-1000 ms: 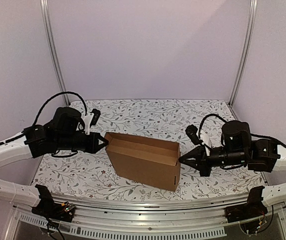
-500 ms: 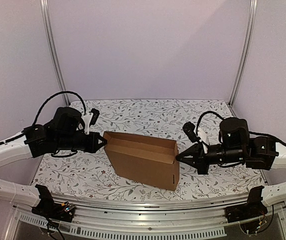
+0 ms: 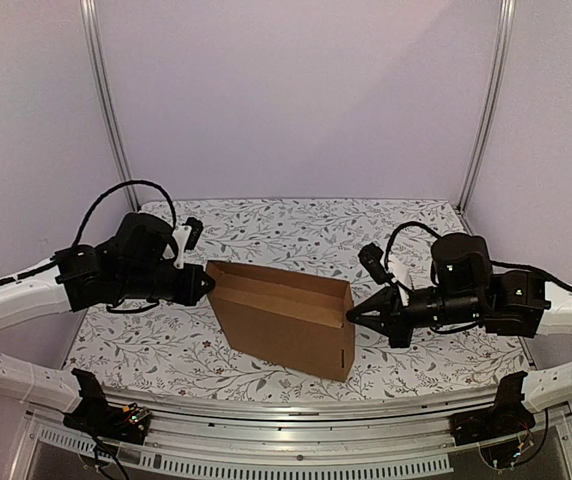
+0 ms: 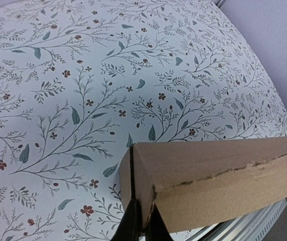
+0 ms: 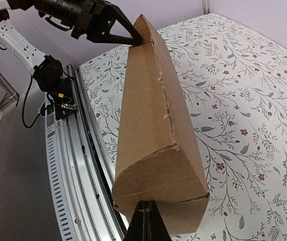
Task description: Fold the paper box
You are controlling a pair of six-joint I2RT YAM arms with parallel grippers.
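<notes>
On the floral tablecloth (image 3: 296, 225), your left gripper (image 3: 209, 284) pinches one end of the paper box (image 3: 286, 325), while your closed right gripper (image 3: 351, 315) touches the other.

Top camera sits high at the near edge, looking down over the whole counter (image 3: 306, 225). Both wrist cameras sit tight at opposite ends of the paper box (image 3: 284, 322), sighting along it. All three views share that box.

Half-folded paper box (image 3: 286, 325) standing on the desk (image 3: 296, 225).
Plain brown unprinted cardboard, walls raised and top open, its long sides running from 9 to 3 o'clock, set toward the desk's 6 o'clock edge.
</notes>
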